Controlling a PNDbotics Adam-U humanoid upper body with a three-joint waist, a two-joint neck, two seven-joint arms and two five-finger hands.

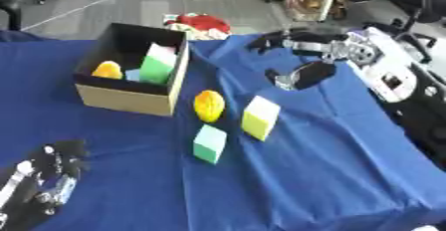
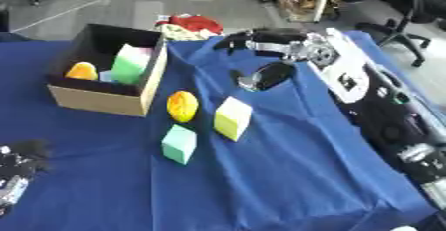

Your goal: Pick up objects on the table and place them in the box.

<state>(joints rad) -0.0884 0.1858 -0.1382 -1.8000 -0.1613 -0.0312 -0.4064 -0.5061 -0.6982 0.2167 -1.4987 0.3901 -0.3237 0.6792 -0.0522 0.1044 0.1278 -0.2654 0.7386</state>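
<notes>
Blue cloth [image 1: 331, 165] covers the table, with grey floor and office clutter beyond its far edge. On the cloth stands an open cardboard box [image 1: 126, 98], tan outside and black inside. Within the box lie a yellow-orange rounded thing [image 1: 107, 69] at the left, a green and white block [image 1: 159, 64] leaning at the right, and a bit of pale blue [image 1: 132, 74] between them.

Just right of the box, near its front corner, rests a yellow-orange ball-like thing [image 1: 208, 105] with a rough skin. Right of that ball, close beside it, stands a block [image 1: 261, 118] with a white top and yellow faces, tilted on the cloth. In front of the ball lies a smaller mint-green block [image 1: 210, 144], apart from both.

Farther right of the box and beyond the yellow block, the right hand [image 1: 292, 78] hangs above the cloth with its dark fingers spread and nothing in them. Well in front of the box, at the near left corner, the left hand [image 1: 44, 182] shows, fingers relaxed and empty.
</notes>
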